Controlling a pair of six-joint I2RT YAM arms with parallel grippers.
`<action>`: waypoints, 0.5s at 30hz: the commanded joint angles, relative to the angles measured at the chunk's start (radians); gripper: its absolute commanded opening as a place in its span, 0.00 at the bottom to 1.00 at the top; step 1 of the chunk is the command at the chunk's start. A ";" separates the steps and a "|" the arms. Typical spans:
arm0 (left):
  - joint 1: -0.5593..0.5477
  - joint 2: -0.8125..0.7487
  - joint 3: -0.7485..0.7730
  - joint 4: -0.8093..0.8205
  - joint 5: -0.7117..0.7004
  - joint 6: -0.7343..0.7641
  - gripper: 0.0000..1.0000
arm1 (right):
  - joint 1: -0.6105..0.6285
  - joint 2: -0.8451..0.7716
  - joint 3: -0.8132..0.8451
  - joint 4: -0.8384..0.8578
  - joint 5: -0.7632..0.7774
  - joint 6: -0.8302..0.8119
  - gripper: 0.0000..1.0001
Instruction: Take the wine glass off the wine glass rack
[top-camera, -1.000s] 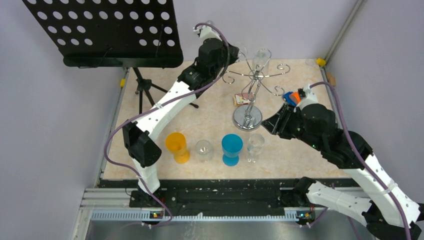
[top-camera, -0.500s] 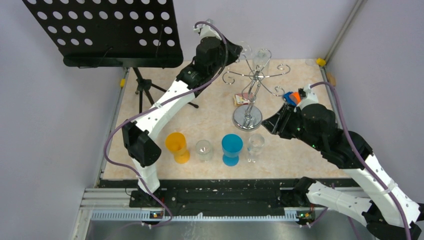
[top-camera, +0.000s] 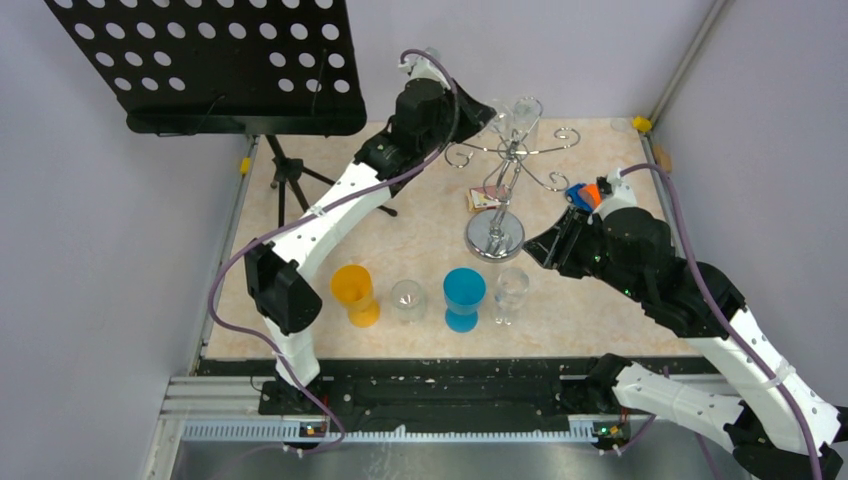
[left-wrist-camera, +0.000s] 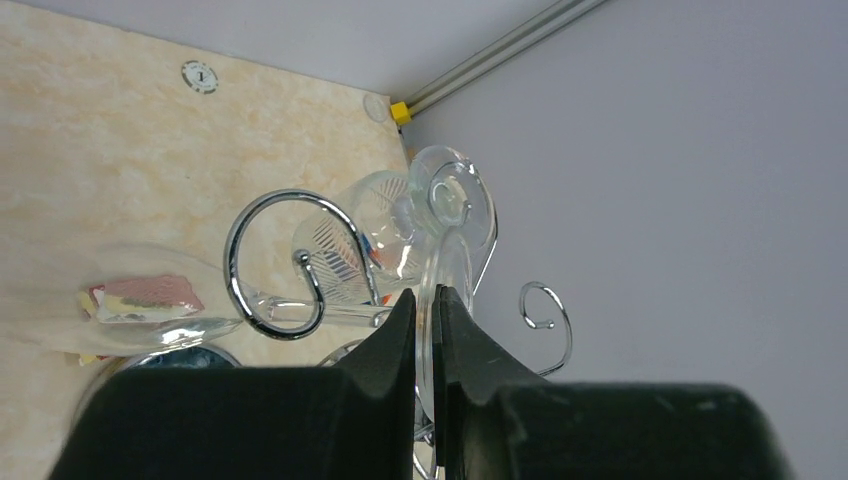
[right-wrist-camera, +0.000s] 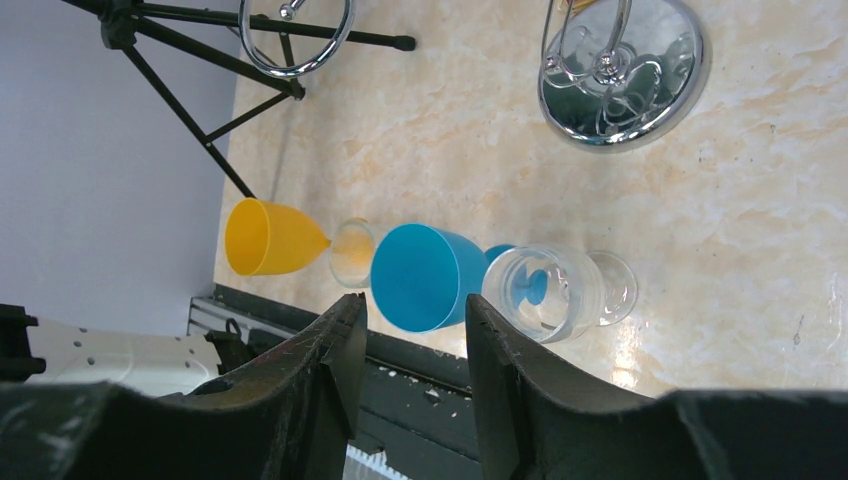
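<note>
Nearest the arms, four vessels stood in a row along the near side of the table (top-camera: 570, 322): an orange cup (top-camera: 355, 293) on the left, then a clear glass (top-camera: 408, 299), a blue cup (top-camera: 464, 297) and another clear tumbler (top-camera: 511, 291). Just behind the tumbler, the right gripper (right-wrist-camera: 413, 302) hovered high, close to the right of the rack's round base. Its jaws stood about half apart and gripped nothing.

The rack (top-camera: 494, 235) stood at mid-table, right of centre, its thin post rising to the curled arms. A small packet (top-camera: 485, 197) lay on the table just behind the base.

At the far end, the left gripper (left-wrist-camera: 426, 297) was raised to the top of the rack from the left. Its jaws were pinched narrow on the thin foot of the wine glass (left-wrist-camera: 432, 262). The stem ran sideways by the loop of a curled arm (left-wrist-camera: 275, 265), and whether it was hooked there could not be told. A second glass (top-camera: 524, 112) hung upside down from the rack just to the right.

A black music stand (top-camera: 210, 60) stood at the far left corner.
</note>
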 joint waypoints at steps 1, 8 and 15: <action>0.005 -0.093 -0.014 0.008 0.006 0.024 0.00 | 0.011 -0.006 -0.001 0.020 0.008 -0.001 0.43; 0.002 -0.164 -0.045 -0.078 -0.040 0.121 0.00 | 0.010 0.001 0.003 0.032 0.008 -0.002 0.45; 0.001 -0.225 -0.048 -0.111 -0.050 0.189 0.00 | 0.010 0.010 0.007 0.047 0.001 -0.004 0.48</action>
